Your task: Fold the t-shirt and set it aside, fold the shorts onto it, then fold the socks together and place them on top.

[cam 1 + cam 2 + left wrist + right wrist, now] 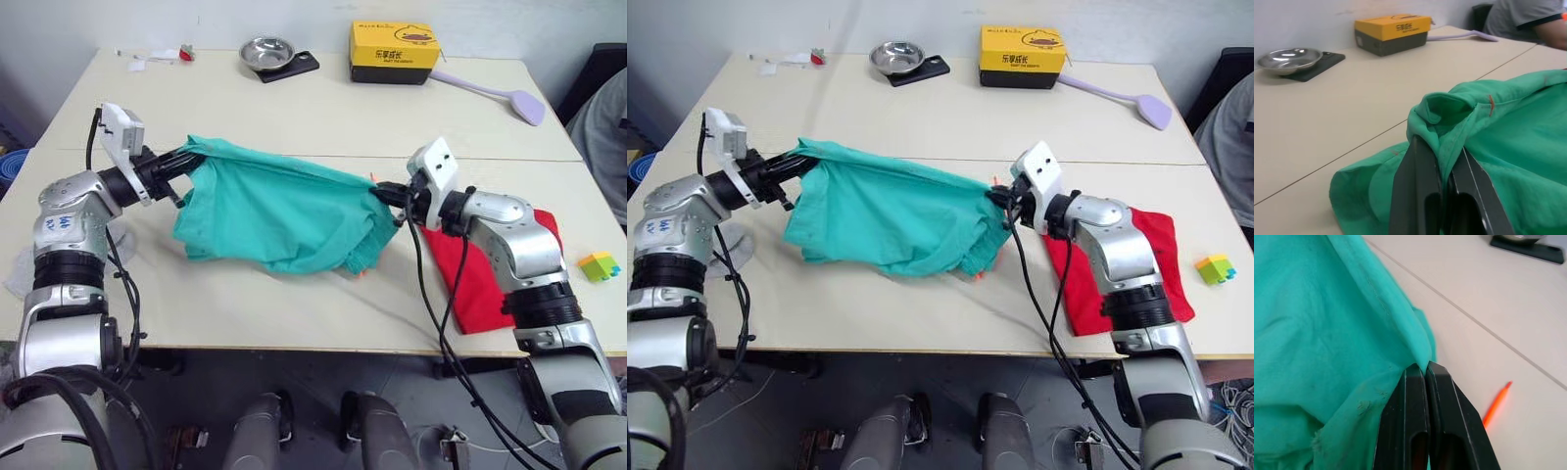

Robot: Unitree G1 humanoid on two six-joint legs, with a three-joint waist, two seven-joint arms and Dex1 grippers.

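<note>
Work surface: beige table point(294, 117) with a seam line running across it, set against a pale wall.
Shorts: teal-green shorts point(284, 211) are stretched between the two grippers above the middle of the table, the top edge pulled taut, the lower fabric sagging onto the tabletop.
Left gripper: left gripper point(188, 157) is clenched on one top corner of the shorts; in the left wrist view the black fingers point(1418, 186) pinch a bunched fold of the green fabric.
Right gripper: right gripper point(384, 193) is clenched on the opposite corner; in the right wrist view the fingers are pressed together with the fabric edge caught at their tips.
Stick: neon-orange stick point(1496, 404) tip lies on the table just beside the right gripper.
T-shirt: red t-shirt point(1156, 259) lies folded flat on the table's right side, partly under the right arm.
Background items: steel bowl point(266, 51) on a black scale point(304, 67), yellow box point(394, 51), lilac spatula point(509, 98), multicoloured block point(599, 265) near the right edge.
Person: a seated person point(1229, 132) in a grey shirt at the far right.
</note>
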